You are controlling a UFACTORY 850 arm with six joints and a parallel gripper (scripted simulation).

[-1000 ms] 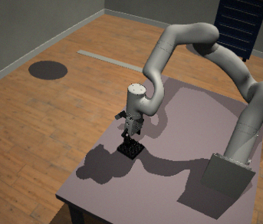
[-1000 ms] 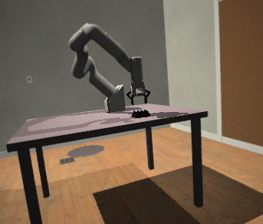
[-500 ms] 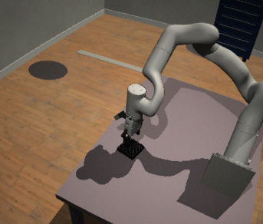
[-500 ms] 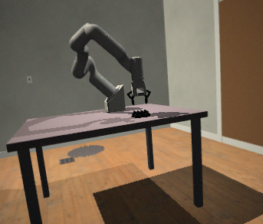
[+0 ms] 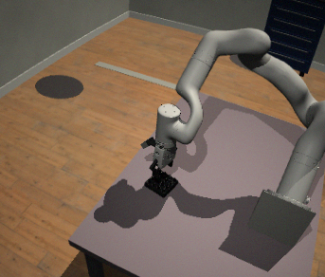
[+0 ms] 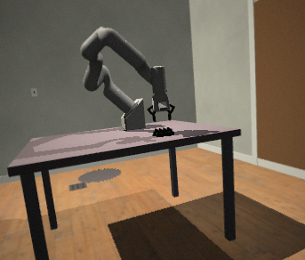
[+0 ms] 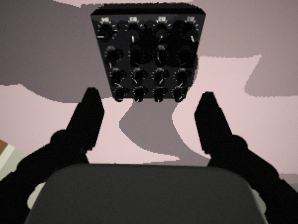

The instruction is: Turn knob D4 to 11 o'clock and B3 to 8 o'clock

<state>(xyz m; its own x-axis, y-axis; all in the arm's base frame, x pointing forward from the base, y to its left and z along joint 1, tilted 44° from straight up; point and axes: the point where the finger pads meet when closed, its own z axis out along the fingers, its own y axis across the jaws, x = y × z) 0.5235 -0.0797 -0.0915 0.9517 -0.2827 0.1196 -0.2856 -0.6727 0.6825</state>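
Note:
The knob box [image 5: 159, 182] is a small black box with a grid of knobs, standing on the pale purple table near its left edge. It also shows in the exterior view [image 6: 163, 131] and in the wrist view [image 7: 148, 51], where the white lines on the knobs are small and the names cannot be read. My gripper [image 7: 150, 101] is open and empty. It hangs above the box, a little to one side of it, fingers pointing down [image 5: 160, 167]. In the exterior view the gripper [image 6: 160, 115] is clearly above the box, not touching it.
The arm's grey base block [image 5: 281, 217] stands at the table's right front part. The table's left edge [image 5: 106, 194] runs close beside the box. A dark blue cabinet [image 5: 298, 29] stands on the floor behind the table.

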